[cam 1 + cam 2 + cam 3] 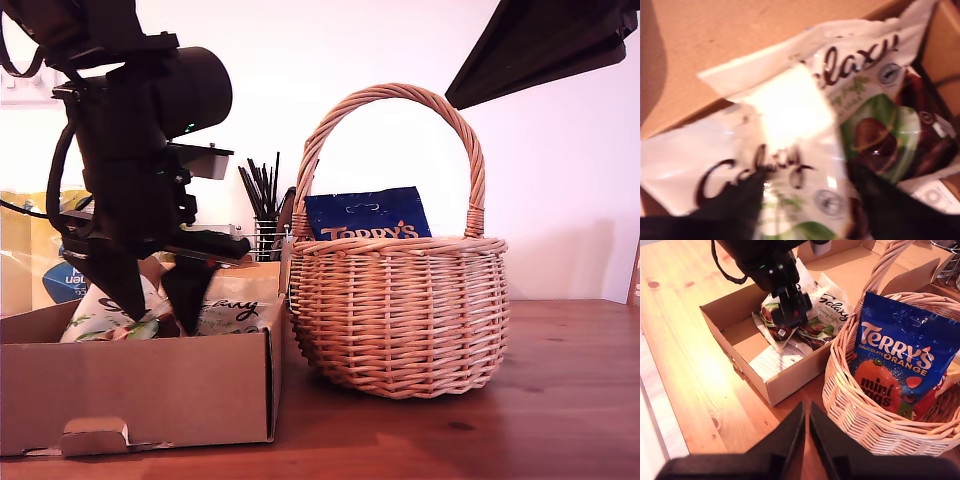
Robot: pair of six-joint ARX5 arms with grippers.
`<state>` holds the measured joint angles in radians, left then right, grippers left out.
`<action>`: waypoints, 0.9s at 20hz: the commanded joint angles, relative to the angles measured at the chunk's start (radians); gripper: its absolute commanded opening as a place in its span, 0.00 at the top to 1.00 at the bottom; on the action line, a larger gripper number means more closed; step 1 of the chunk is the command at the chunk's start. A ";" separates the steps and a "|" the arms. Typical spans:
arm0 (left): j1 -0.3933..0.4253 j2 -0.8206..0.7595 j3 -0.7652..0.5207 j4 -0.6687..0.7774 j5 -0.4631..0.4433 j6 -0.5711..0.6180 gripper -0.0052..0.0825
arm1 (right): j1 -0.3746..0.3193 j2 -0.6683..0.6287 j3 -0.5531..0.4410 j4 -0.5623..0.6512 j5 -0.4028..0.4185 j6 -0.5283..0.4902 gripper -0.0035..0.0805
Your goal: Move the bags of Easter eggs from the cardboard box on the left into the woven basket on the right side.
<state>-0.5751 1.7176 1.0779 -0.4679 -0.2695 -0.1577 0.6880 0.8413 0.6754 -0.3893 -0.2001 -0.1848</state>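
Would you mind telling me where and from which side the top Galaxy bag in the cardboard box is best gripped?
Probably from above, pinching the raised middle fold of the top Galaxy bag. It lies flattish on another bag inside the cardboard box, whose walls block a sideways approach. My first end effector is open, its fingers astride that spot.

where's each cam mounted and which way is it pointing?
Exterior view: low, at table height, side-on to the brown cardboard box and tan wicker basket; shows my first end effector reaching into the box.
First wrist view: on my first end effector, looking down at white Galaxy pouches in the box.
Second wrist view: on my second end effector, high, looking down at box, basket and first arm.
Shared: the dark blue Terry's pouch shows in the exterior and second wrist views.
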 commanded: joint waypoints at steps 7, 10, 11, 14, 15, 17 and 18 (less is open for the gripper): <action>-0.004 0.016 0.024 -0.020 0.007 0.010 0.97 | -0.003 -0.002 0.000 0.005 -0.004 -0.002 0.97; -0.004 0.016 0.084 -0.101 0.007 0.016 0.97 | -0.003 -0.002 0.000 0.005 -0.004 -0.002 0.97; -0.004 0.015 0.110 -0.135 0.008 0.029 0.97 | -0.003 -0.003 0.000 0.005 -0.004 -0.002 0.97; -0.004 0.001 0.182 -0.225 0.021 0.035 0.97 | -0.003 -0.003 0.000 0.005 -0.003 -0.002 0.97; -0.004 -0.010 0.198 -0.251 0.029 0.035 0.97 | -0.003 -0.003 0.000 0.005 -0.003 -0.002 0.97; -0.004 -0.038 0.219 -0.287 0.042 0.040 0.97 | -0.003 -0.003 0.000 0.006 -0.003 -0.002 0.97; -0.004 -0.051 0.219 -0.294 0.056 0.054 0.97 | -0.003 -0.003 0.000 0.006 -0.003 -0.002 0.97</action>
<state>-0.5758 1.7012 1.2961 -0.7601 -0.2214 -0.1162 0.6876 0.8413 0.6754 -0.3893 -0.2001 -0.1852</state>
